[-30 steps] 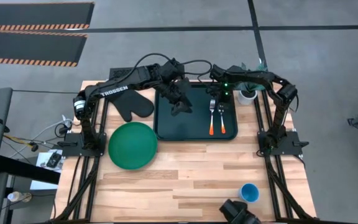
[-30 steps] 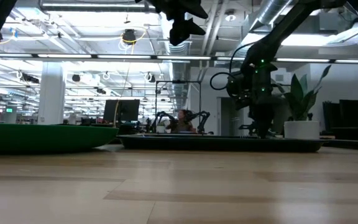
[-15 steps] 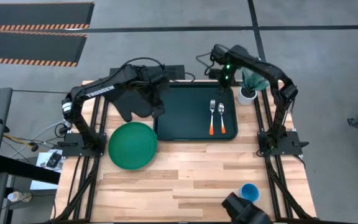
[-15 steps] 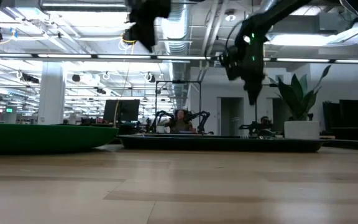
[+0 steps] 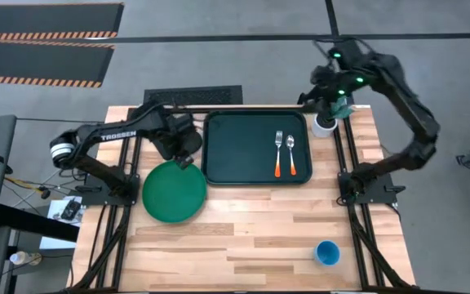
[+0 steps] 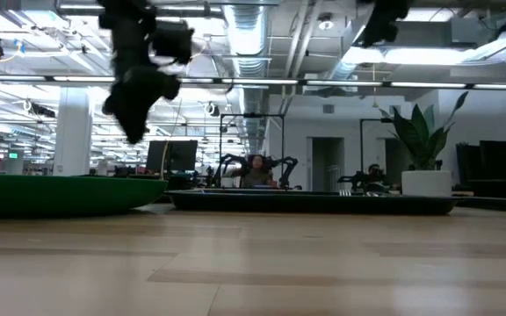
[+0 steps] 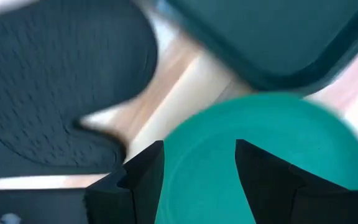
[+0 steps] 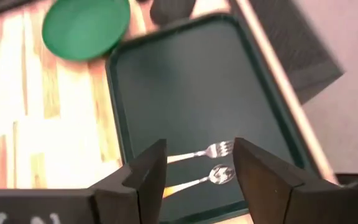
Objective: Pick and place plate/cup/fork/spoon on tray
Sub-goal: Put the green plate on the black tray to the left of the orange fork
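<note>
The green plate [image 5: 174,190] lies flat on the table left of the dark tray [image 5: 243,159]. The fork [image 5: 278,153] and the spoon [image 5: 291,153] lie side by side in the tray's right half, handles toward the near edge. The blue cup [image 5: 327,252] stands on the table near the near right corner. My left gripper [image 7: 199,162] is open and empty in the air above the plate's far edge [image 7: 260,143]; it also shows in the high view [image 5: 186,153]. My right gripper [image 8: 197,168] is open and empty, high above the tray's far right corner [image 5: 323,91].
A black oven mitt [image 5: 168,139] lies on the table between the plate and the tray's far left corner, under my left arm. A white pot with a green plant [image 5: 325,124] stands right of the tray's far right corner. Bare wood lies between the plate and the cup.
My left gripper has gone from above the tray toward the table's left and near edges and down, to above the plate's far edge. My right gripper has risen from the fork and spoon and gone toward the far right corner. Fork and spoon have stayed in place.
</note>
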### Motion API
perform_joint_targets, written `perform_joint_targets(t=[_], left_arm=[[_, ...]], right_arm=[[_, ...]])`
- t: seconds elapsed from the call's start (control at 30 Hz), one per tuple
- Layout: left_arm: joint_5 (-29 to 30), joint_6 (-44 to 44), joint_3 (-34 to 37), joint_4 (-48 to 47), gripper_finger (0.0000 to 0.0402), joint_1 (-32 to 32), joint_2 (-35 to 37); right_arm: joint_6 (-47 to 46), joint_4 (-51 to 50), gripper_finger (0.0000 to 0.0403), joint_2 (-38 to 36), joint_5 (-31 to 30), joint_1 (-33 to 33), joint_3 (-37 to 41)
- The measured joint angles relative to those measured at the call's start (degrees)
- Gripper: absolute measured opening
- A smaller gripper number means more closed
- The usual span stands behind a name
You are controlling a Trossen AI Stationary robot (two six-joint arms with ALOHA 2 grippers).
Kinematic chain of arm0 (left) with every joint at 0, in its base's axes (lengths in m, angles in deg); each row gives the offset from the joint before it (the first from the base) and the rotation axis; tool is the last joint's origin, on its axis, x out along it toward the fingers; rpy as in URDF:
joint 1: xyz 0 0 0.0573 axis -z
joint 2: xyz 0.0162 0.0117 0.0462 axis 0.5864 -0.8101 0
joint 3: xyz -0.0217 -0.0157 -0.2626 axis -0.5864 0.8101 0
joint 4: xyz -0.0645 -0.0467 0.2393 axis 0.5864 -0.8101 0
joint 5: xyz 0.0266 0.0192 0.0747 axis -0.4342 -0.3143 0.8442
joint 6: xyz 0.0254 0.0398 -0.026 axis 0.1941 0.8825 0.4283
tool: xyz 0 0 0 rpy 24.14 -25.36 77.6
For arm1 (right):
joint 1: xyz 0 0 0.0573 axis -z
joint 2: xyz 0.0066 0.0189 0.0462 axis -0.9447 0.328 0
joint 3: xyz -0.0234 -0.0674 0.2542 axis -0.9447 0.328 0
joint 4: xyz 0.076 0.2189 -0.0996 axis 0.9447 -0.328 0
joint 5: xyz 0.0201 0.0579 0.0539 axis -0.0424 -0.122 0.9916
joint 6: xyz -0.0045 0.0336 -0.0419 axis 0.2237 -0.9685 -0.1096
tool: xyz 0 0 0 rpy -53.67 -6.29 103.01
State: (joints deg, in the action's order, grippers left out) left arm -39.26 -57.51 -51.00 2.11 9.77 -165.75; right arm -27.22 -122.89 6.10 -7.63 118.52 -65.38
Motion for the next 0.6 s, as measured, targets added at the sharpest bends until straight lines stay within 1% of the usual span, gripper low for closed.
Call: perform_joint_targets(t=[0.1,0.27,0.43,0.6], left_arm=[[-0.26,0.11,6.70,1.51,0.0183,-1.05,1.58],[-0.11,0.76,13.24,5.26,0.0183,-2.37,1.88],[0.83,1.19,16.64,11.06,0.0183,-2.58,1.90],[4.02,1.19,17.60,11.94,0.0183,-2.54,1.88]], right_arm=[[-0.21,0.46,0.0209,-4.46,-0.04,-0.06,0.02],[-2.98,1.10,0.0210,-9.40,-0.02,-0.04,0.00],[-5.00,0.93,0.0210,-11.97,-0.11,-0.01,0.05],[-6.65,0.52,0.0210,-12.25,-0.11,-0.06,0.07]])
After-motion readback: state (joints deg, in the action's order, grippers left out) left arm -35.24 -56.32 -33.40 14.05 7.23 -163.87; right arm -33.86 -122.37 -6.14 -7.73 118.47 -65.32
